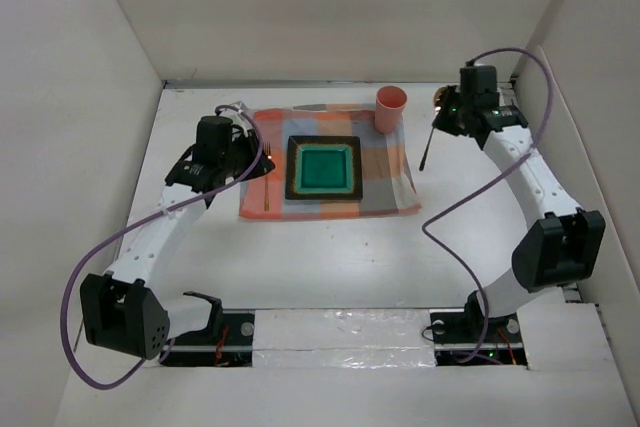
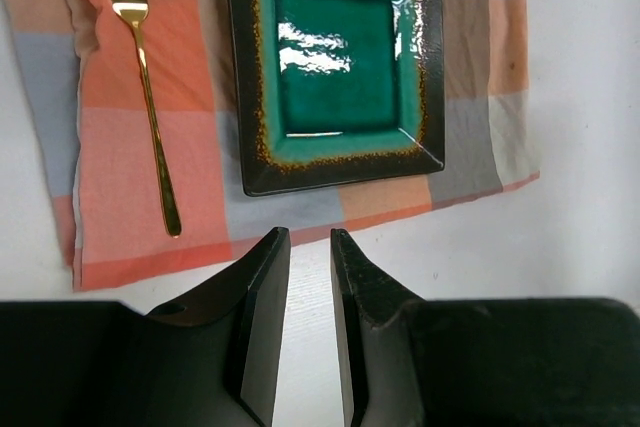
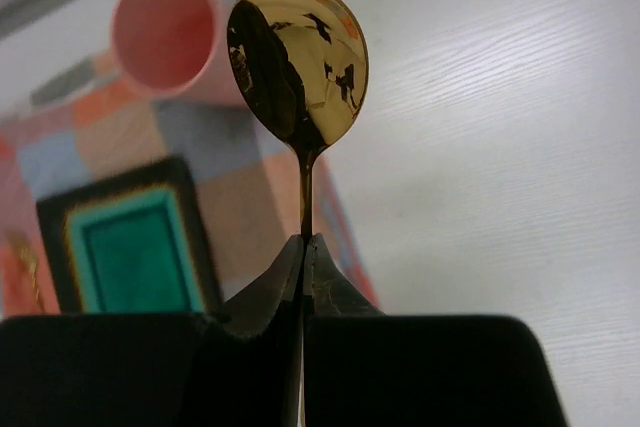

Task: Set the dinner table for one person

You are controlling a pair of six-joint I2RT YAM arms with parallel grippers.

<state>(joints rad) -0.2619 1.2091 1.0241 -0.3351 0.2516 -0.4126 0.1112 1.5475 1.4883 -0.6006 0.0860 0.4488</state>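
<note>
The right fingers (image 3: 303, 245) pinch shut on the thin handle of the gold spoon (image 3: 297, 57), above the desk (image 1: 350, 267). With so slim a hold, I judge it could pivot or slip. The left fingers (image 2: 310, 242) hang slightly parted and empty.

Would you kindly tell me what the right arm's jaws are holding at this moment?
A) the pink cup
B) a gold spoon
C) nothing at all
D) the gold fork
B: in the right wrist view the right gripper has its jaws shut on the stem of the gold spoon, while the fork lies on the checked cloth and the pink cup stands free.
</note>
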